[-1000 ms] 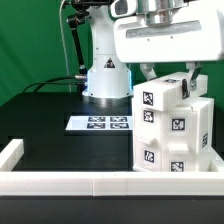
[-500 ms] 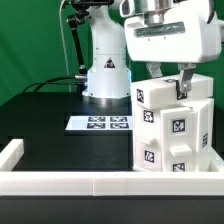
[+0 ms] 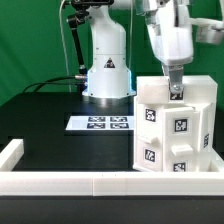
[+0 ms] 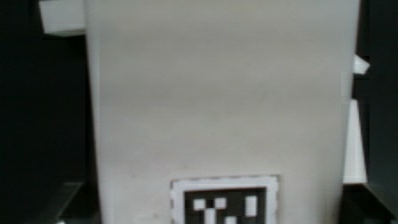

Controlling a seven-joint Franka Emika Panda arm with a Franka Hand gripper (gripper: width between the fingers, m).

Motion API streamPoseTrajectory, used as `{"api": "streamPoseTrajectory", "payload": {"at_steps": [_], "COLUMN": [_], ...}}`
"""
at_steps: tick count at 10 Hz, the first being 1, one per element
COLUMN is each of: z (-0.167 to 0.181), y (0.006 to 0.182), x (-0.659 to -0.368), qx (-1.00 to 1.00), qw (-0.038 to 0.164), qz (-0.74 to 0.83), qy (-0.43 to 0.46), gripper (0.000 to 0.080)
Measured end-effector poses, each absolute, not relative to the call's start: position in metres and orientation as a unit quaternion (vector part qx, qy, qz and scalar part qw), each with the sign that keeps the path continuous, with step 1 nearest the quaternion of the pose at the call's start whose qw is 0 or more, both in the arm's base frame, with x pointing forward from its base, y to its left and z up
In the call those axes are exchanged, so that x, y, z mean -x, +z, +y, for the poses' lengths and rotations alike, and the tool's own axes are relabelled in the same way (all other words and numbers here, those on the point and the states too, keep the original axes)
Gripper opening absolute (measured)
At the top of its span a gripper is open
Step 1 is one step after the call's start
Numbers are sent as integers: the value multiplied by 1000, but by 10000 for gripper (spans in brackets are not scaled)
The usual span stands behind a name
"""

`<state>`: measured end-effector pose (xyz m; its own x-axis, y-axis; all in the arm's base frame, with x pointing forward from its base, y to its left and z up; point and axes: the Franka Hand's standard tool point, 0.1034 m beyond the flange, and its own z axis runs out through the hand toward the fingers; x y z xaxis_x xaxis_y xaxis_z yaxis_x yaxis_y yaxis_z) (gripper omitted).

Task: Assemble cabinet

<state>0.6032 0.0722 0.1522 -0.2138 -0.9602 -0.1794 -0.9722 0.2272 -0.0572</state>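
The cabinet point(image 3: 175, 125) stands upright on the black table point(image 3: 45, 120), at the exterior view's right, just behind the low white border wall point(image 3: 80, 182). 6 black-and-white tags show on the faces turned to the camera. In the wrist view a tall white panel of the cabinet point(image 4: 214, 95) fills the picture, with 1 tag at its lower edge.

The gripper point(image 3: 176, 90) points straight down at the cabinet's top edge; its dark fingertip touches or sits just over the white top, and the fingers are spread. The white arm point(image 3: 165, 35) rises steeply from it and leaves the picture at the top. The arm's base point(image 3: 107, 65) stands behind, well apart from the cabinet.

Against the picture of 0.5 s ago, the wide white hand body that spanned the cabinet's top now shows narrow, turned edge-on. The raised tagged piece that stood at the cabinet's upper left then has turned with the gripper, and the top reads as 1 level edge.

The marker board point(image 3: 100, 123) lies flat between base and cabinet, in the same place as before.
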Motion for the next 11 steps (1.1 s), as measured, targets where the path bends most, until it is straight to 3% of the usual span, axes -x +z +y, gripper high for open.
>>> {"api": "streamPoseTrajectory", "payload": {"at_steps": [11], "z": [77], "y": [156], "x": [-608], "qx": [517], "qw": [107], "qz": [848], "qy": [54], "gripper": [558]}}
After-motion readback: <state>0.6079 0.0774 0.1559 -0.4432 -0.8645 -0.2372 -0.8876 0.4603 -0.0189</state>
